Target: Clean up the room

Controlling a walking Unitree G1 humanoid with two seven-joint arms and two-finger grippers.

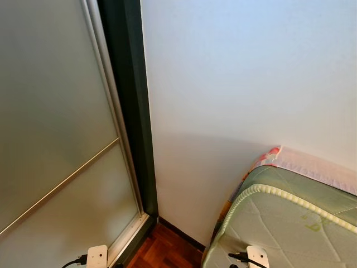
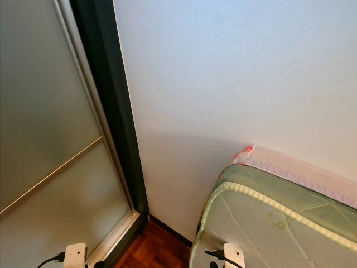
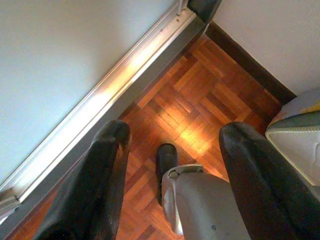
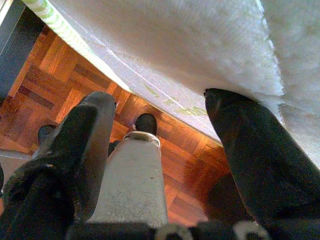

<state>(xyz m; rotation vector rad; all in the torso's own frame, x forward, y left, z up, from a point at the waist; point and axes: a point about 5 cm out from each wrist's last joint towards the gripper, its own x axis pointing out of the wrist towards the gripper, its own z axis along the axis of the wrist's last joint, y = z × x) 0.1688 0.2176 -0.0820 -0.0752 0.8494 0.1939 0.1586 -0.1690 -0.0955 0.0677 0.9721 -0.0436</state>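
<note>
I face a room corner. A green quilted mattress [image 1: 290,223] with a pink patterned cover [image 1: 318,164] along its far edge lies at the right, against the white wall [image 1: 240,72]. My left gripper [image 3: 175,132] hangs open over the parquet floor [image 3: 200,90], nothing between its fingers. My right gripper [image 4: 160,100] is open too, beside the mattress edge [image 4: 150,45]; one fingertip [image 4: 222,102] is close to that edge. Both wrists show at the bottom of the eye views, the left wrist [image 1: 97,255] and the right wrist [image 1: 257,257].
A frosted sliding door [image 1: 56,139] in a dark frame [image 1: 131,111] stands at the left, its metal track [image 3: 115,80] along the floor. A dark skirting board [image 3: 250,62] runs under the wall. My own leg [image 3: 200,205] and foot [image 3: 166,155] stand on the narrow floor strip.
</note>
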